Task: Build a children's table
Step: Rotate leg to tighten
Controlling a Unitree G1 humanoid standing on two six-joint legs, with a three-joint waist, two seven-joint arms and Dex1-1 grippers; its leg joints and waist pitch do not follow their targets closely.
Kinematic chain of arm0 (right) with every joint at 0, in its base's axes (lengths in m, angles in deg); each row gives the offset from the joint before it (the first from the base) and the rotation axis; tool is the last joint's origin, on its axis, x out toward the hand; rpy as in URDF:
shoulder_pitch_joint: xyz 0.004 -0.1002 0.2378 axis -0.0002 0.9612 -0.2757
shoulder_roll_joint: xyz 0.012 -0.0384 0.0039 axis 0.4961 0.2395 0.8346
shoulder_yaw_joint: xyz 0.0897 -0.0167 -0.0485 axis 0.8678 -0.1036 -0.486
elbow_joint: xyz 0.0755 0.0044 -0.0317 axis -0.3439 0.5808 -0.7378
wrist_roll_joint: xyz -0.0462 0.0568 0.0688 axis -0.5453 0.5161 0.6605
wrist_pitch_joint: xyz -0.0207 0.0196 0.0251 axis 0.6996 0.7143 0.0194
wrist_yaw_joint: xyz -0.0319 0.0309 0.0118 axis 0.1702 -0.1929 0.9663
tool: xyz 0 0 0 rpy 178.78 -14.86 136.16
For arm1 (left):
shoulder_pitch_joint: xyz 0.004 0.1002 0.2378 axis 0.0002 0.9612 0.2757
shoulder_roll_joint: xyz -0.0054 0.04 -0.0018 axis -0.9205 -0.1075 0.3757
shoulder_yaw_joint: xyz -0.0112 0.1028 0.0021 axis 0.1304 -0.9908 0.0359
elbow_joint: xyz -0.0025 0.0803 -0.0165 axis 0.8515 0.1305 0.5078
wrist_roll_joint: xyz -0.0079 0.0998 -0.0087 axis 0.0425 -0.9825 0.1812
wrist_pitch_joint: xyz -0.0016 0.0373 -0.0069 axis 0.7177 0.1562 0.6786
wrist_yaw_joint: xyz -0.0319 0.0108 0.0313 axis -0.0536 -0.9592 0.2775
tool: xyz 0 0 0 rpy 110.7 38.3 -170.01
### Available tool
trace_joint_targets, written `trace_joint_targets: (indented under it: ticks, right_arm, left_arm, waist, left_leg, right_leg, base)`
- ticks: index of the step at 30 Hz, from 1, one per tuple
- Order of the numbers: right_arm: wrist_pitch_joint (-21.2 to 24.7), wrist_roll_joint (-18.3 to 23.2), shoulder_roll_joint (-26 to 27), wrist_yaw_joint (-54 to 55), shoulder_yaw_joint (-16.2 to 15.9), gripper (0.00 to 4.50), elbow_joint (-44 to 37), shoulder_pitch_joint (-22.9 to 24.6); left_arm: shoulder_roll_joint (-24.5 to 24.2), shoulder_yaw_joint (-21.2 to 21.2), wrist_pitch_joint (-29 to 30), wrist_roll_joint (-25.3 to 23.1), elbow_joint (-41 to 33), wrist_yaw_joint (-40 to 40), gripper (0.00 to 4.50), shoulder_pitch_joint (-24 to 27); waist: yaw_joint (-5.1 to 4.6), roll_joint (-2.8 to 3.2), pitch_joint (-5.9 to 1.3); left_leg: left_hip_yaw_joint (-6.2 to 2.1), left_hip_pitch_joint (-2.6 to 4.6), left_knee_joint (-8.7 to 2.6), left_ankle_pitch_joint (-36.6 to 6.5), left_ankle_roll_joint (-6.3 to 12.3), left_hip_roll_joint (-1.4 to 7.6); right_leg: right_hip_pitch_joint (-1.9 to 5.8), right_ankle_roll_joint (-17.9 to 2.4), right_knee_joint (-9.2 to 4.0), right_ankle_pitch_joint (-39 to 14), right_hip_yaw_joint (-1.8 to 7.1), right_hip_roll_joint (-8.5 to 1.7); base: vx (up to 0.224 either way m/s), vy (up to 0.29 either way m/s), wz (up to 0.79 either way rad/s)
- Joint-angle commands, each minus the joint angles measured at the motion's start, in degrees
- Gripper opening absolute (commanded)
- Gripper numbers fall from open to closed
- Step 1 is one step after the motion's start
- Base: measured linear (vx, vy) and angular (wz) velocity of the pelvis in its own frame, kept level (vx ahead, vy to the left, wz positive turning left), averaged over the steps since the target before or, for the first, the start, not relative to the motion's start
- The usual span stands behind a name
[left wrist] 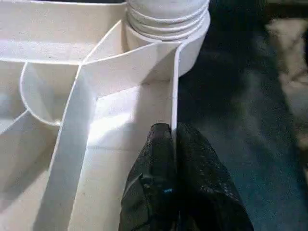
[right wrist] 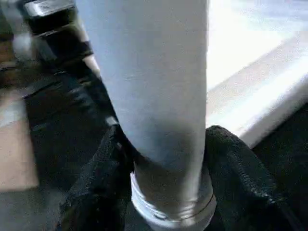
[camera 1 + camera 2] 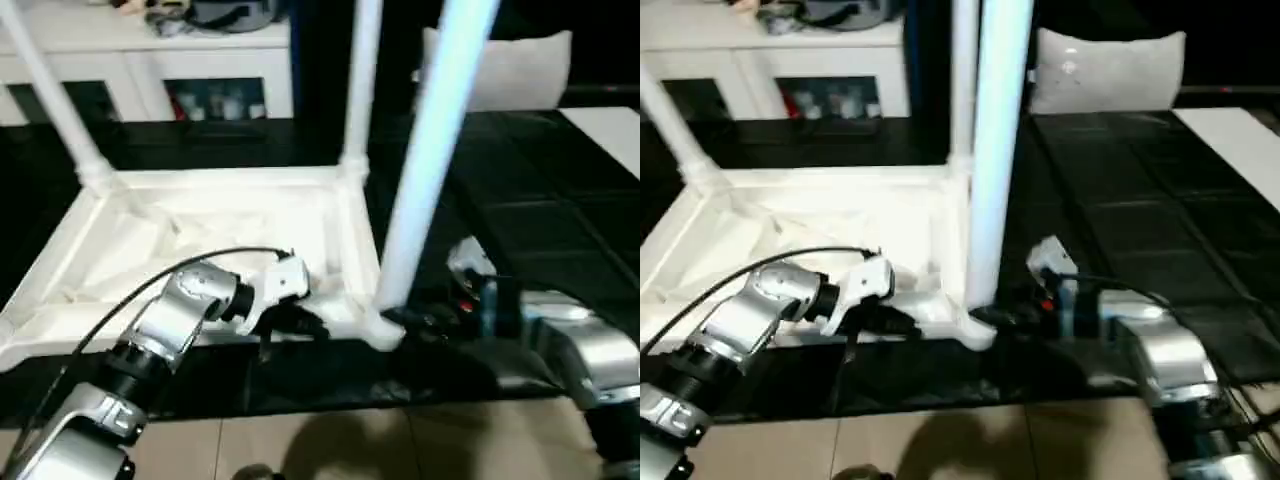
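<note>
Three legs [image 3: 432, 150] stand socketed, apparently, in one upturned table top [image 3: 215, 240].

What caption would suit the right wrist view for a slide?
Right pincer shut around a white table leg near its threaded end, beside the tabletop rim.

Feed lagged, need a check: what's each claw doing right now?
Left claw: shut on the tabletop rim.
Right claw: shut on the near leg, at its threaded base.
</note>
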Motion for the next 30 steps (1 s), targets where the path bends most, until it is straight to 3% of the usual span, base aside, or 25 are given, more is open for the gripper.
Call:
trace_joint_targets:
  ticks: [1, 7, 10, 14, 15, 23, 28, 30]
  right_arm:
    - [1.56, -1.52, 3.33, 7.11, -0.46, 1.97, 1.8, -1.83]
    - [3.41, -3.48, 11.61, 23.99, 3.51, 1.96, 5.26, -4.87]
    - [1.7, -5.78, 14.17, 29.89, 4.71, 1.96, 6.8, -5.69]
    - [-0.97, -6.22, 15.51, 32.45, 5.89, 1.96, 7.96, -6.13]
    - [-0.74, -5.53, 15.72, 31.87, 6.25, 2.51, 7.75, -6.12]
    - [-1.81, -4.31, 14.47, 29.05, 6.77, 3.19, 5.8, -4.76]
    - [-1.7, -3.08, 8.99, 20.01, 5.52, 3.56, 4.13, -3.41]
    - [-1.53, -1.78, 4.53, 12.22, 3.74, 3.86, 2.45, -2.28]
  left_arm:
    - [4.28, -0.33, 1.08, 2.16, -3.61, -2.13, 0.0, -0.57]
    - [12.08, 2.17, 7.05, -0.25, -1.78, -16.23, 0.0, -2.71]
    - [15.29, 3.95, 8.64, -1.3, -0.28, -23.15, 0.0, -3.95]
    - [16.44, 4.39, 8.71, -1.57, -0.4, -24.98, 0.0, -3.95]
    - [16.29, 4.11, 8.67, -1.71, -0.53, -24.6, 0.0, -3.85]
    - [14.07, 2.97, 7.84, -2.18, -1.49, -23.42, 0.0, -2.76]
    - [10.21, 1.7, 5.12, -2.08, -2.07, -18.04, 0.0, -2.12]
    - [7.69, 1.04, 3.09, -2.39, -1.63, -15.04, 0.0, -1.97]
  waist:
    - [-0.36, -0.91, -3.62]
    - [-2.14, -0.94, -3.85]
    - [-2.27, -0.89, -4.01]
    - [-2.12, -0.96, -4.21]
    - [-2.05, -0.97, -4.23]
    - [-1.96, -0.67, -4.03]
    - [-1.6, -0.81, -4.05]
    - [-1.33, -1.03, -4.0]
  left_leg:
    - [-0.91, 0.77, -4.55, -14.88, 0.05, 1.94]
    - [-0.78, 0.54, -4.28, -12.44, 0.73, 1.75]
    - [-0.72, 0.46, -4.09, -10.57, 1.08, 1.68]
    - [-0.59, 0.28, -3.87, -8.7, 2.49, 1.52]
    - [-0.56, 0.27, -3.85, -8.18, 2.91, 1.48]
    - [-0.66, 0.46, -4.09, -10.14, 2.64, 1.72]
    - [-0.58, 0.44, -3.98, -9.8, 3.16, 1.81]
    - [-0.56, 0.5, -3.95, -10.19, 3.65, 1.85]
  right_leg:
    - [2.75, -7.83, -5.34, -22.96, 2.64, -3.71]
    - [2.77, -8.84, -5.16, -18.62, 2.66, -3.36]
    - [2.88, -9.54, -4.91, -15.46, 2.67, -3.33]
    - [3.1, -9.97, -4.7, -12.24, 2.69, -3.32]
    - [3.2, -10.01, -4.64, -11.61, 2.68, -3.25]
    - [3.16, -9.86, -4.84, -13.42, 2.7, -3.33]
    - [3.18, -9.88, -4.74, -12.45, 2.8, -3.35]
    - [3.2, -9.84, -4.77, -12.93, 2.73, -3.3]
  base:
    - [0.0, 0.0, 0.0]
    - [0.0, 0.0, 0.0]
    - [0.0, 0.0, 0.0]
    - [0.0, 0.0, 0.0]
    - [0.0, 0.0, 0.0]
    - [0.0, 0.0, 0.0]
    - [0.0, 0.0, 0.0]
    - [0.0, 0.0, 0.0]
